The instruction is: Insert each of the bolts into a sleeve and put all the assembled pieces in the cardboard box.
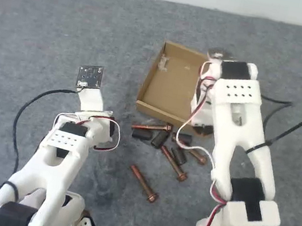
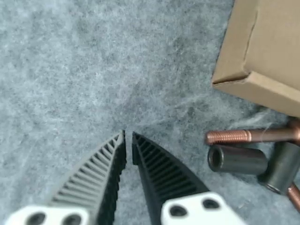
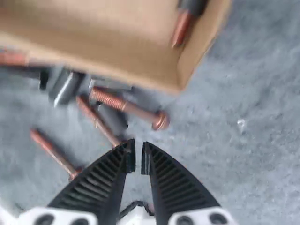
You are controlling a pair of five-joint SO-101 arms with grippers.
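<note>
Right wrist view: closed, empty right claw [image 3: 137, 147] just short of a bolt [image 3: 126, 107].

1. Box [image 1: 148, 83]: brown cardboard, open, upright.
2. Bolts [image 1: 144, 183]: copper, lying flat near the box, one apart.
3. Sleeves [image 1: 143, 135]: short black tubes among them.
4. Sleeved bolt [image 3: 180, 29]: in a box corner.

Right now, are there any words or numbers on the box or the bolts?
None readable. The brown cardboard box is plain; the copper-coloured metal bolts and black cylindrical sleeves show no marks; anything on the small dark circuit board is too small to read.
</note>
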